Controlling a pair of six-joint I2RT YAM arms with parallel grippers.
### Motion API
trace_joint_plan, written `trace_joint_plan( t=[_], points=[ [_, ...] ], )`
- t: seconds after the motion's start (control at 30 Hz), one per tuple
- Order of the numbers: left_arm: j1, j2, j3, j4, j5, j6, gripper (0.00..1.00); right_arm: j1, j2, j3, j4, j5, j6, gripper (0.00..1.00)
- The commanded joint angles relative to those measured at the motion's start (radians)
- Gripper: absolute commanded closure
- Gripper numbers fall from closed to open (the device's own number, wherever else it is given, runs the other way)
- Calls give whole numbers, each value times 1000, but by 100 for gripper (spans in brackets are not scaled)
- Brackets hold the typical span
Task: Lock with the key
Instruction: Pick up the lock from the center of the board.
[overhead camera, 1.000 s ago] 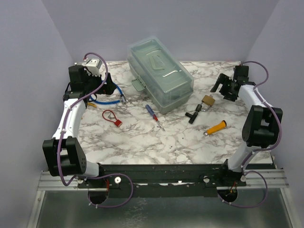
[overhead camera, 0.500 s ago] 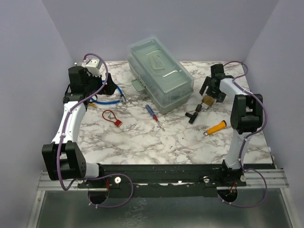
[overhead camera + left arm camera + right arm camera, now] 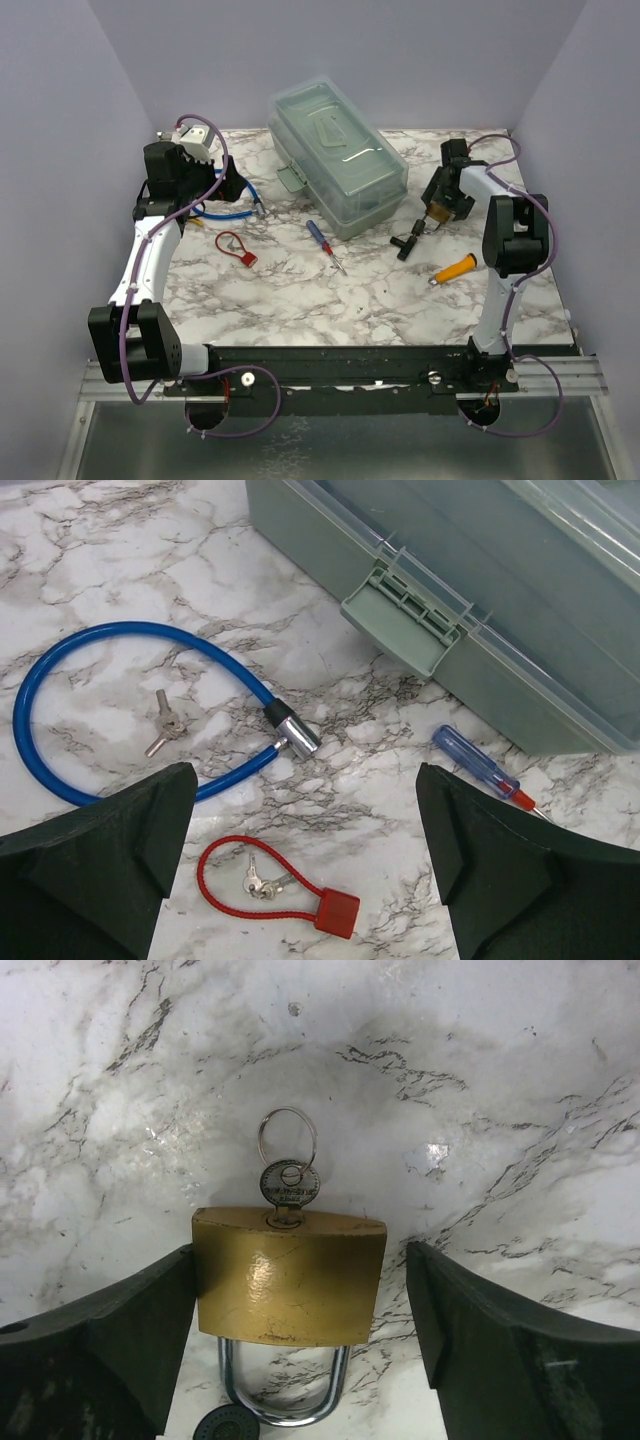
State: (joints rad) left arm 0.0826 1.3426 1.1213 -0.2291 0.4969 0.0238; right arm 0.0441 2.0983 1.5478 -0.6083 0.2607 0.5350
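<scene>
Lock [image 3: 288, 1278] brass-gold, shackle [image 3: 340, 1370] silver — table [image 3: 480, 1080] white marble, grey veins; cable [image 3: 120, 630] blue, box [image 3: 500, 600] pale green.

My left gripper [image 3: 305, 805] hangs over the marble table [image 3: 330, 680], fingers [image 3: 100, 870] spread wide. Between them lies a red cable lock [image 3: 337, 912] with small keys [image 3: 262, 885] inside its loop. Beyond the left finger, a blue cable lock [image 3: 297, 735] rings another key [image 3: 163, 725]. Beyond the right finger, a blue-handled screwdriver [image 3: 478, 767] lies just beside a green plastic box [image 3: 520, 600].
</scene>
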Motion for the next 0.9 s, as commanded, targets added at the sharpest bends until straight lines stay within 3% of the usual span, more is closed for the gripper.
trace_joint_plan(
  t=[0.0,0.17,0.33,0.63,0.8,0.87],
  points=[
    [-4,-34,-1,24,-5,20,1,-5,29,-4,-65,-7,24,23],
    [-5,-28,18,25,1,24,1,-23,-7,21,-97,-15,24,44],
    [-4,-18,37,27,7,22,1,-89,-30,94,-124,-28,19,53],
    [-12,-39,72,29,135,56,1,-133,-226,78,-16,-168,-17,54],
    [-76,-83,92,40,208,208,1,-133,-353,84,28,-293,10,54],
    [-148,-101,101,40,214,295,1,-132,-392,95,14,-363,59,55]
  ],
)
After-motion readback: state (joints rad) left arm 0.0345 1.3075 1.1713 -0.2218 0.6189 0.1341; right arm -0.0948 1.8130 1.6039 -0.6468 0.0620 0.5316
